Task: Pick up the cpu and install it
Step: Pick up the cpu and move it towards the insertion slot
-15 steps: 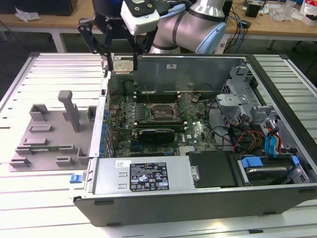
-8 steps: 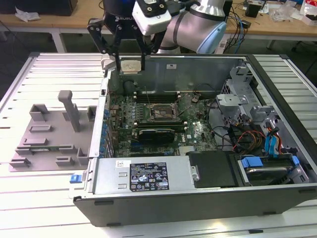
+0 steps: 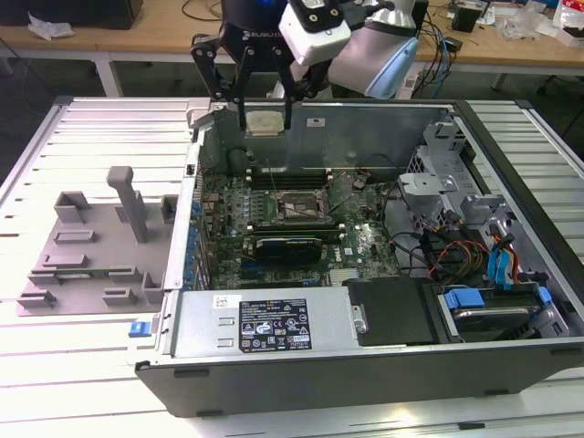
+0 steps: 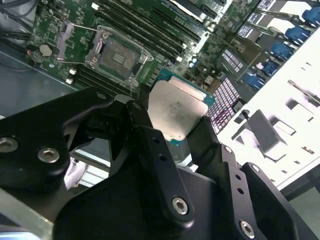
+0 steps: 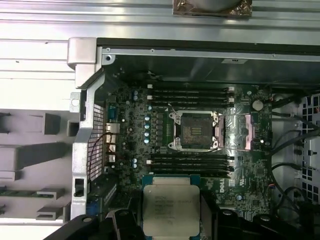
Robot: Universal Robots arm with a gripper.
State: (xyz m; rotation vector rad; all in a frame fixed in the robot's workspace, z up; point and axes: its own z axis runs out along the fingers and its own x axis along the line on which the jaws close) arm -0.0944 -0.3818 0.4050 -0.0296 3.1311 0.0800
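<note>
We see the gripper clamped on the cpu, one finger on each of two opposite edges. The chip hangs in the air above the open computer case, well apart from the motherboard socket. It lies roughly flat, its silvery lid facing both wrist cameras; it is nearly square, so we cannot name a long axis. The case rests on a white slatted table beside a grey tray. Wooden benches stand behind.
</note>
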